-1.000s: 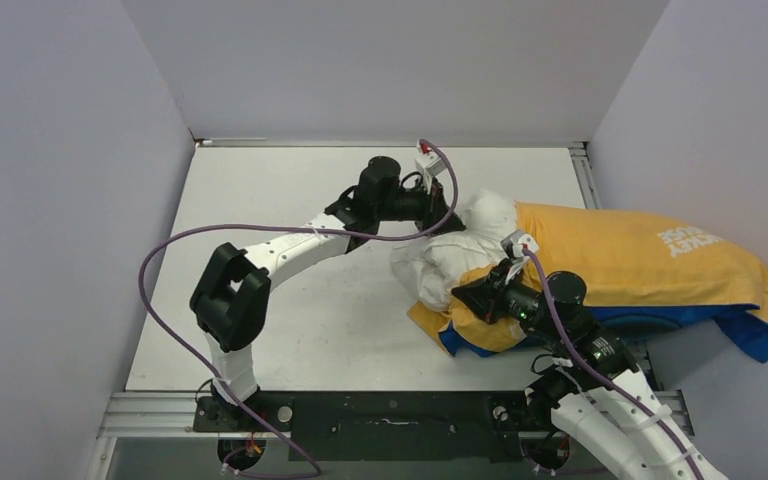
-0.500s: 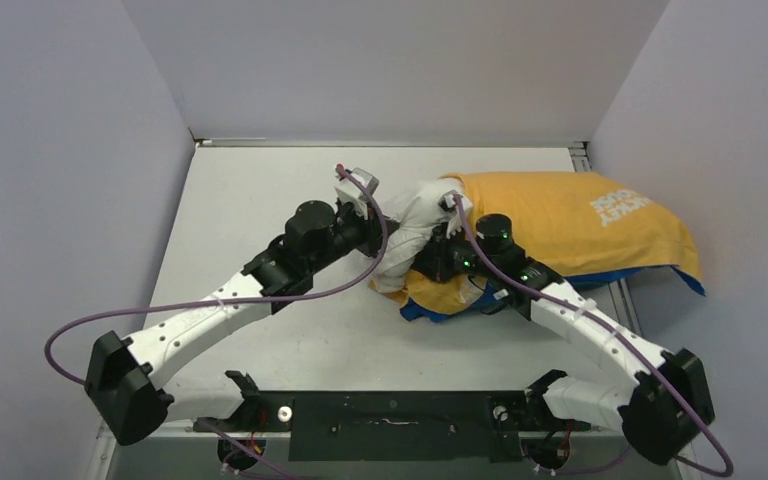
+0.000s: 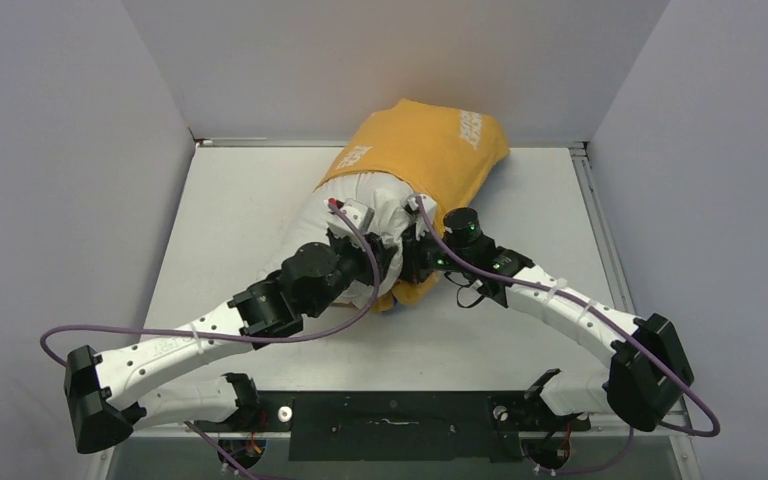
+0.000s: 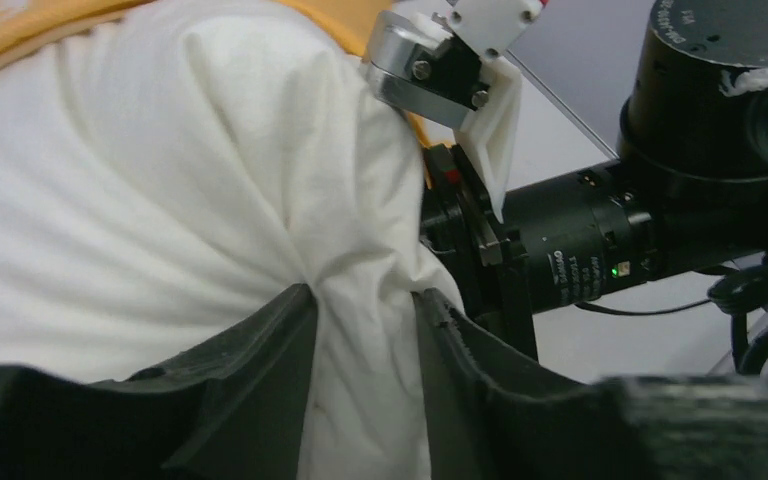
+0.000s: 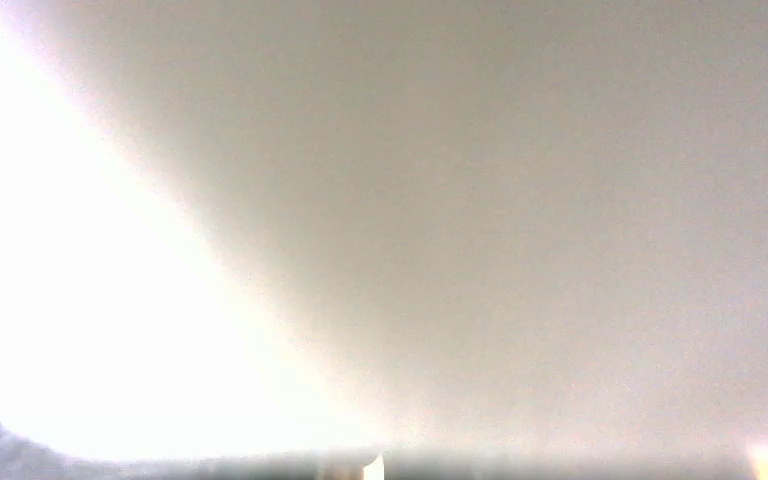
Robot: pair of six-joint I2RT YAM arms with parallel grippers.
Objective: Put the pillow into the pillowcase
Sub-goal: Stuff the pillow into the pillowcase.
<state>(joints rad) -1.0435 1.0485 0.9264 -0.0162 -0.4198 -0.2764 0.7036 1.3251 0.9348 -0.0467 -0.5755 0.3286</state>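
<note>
Off-white plump crinkly-fabric pillow [image 3: 355,205], seemingly soft and light, sits half inside the thin orange-yellow pillowcase [image 3: 420,140] near the desk's [image 3: 240,220] far edge, a fold between the left gripper's [image 4: 362,300] fingers [image 4: 250,390] (hold uncertain), right gripper [image 3: 410,268] clenched; likely best pinched at its seam.

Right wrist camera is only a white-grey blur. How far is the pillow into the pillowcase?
Observer: On the top camera, the far part of the pillow is inside the orange pillowcase, which leans toward the back wall. The pillow's white near end sticks out toward the arms.
Operator: Does the left gripper have hold of anything?
Observer: On the left wrist camera, the left gripper has a fold of white pillow fabric between its opening fingers, not pinched, with creases running into the gap.
</note>
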